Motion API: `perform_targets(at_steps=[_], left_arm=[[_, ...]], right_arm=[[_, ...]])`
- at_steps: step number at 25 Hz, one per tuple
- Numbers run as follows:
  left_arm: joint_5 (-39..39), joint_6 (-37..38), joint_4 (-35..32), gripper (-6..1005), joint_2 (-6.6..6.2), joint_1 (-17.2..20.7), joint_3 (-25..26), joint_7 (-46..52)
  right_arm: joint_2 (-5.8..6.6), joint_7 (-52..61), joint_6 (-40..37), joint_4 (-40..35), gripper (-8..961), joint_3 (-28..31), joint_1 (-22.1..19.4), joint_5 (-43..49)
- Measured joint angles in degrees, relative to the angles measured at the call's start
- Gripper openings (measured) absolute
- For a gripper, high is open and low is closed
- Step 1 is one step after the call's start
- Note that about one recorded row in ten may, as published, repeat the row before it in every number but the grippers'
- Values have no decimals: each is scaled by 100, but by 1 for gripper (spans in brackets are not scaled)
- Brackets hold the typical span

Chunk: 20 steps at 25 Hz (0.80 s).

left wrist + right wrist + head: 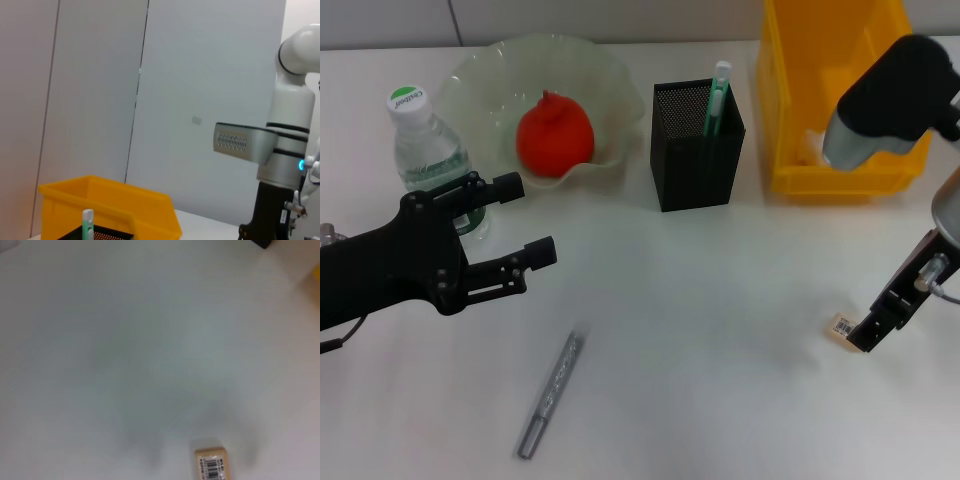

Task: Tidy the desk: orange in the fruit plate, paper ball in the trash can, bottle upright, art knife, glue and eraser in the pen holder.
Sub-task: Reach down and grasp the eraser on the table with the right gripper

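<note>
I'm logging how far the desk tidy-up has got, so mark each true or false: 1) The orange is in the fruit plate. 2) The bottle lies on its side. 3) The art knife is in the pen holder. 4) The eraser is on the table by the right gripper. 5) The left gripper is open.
1) True: the orange sits in the fruit plate.
2) False: the bottle stands upright.
3) False: the art knife lies on the table; the pen holder holds a green-and-white pen.
4) True: the eraser is beside the right gripper.
5) True: the left gripper is open.
</note>
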State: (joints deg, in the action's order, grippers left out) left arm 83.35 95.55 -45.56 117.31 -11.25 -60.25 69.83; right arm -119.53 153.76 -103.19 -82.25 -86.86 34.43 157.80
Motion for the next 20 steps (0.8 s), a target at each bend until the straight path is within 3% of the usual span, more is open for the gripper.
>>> perform_targets(at_steps=[5,13,20], left_arm=[[-2,-47,88,828,2,-15,4,-2],[-3,-103,129,828,-15,-22,4,-4],[-3,-120,152,828,-12,-14,4,-5]], right_arm=[[-5,0,419,302,842,-177,-92,-48],[-9,30,619,356,740,-385,-184,-88],[-9,30,887,393,541,-476,-262,-88]])
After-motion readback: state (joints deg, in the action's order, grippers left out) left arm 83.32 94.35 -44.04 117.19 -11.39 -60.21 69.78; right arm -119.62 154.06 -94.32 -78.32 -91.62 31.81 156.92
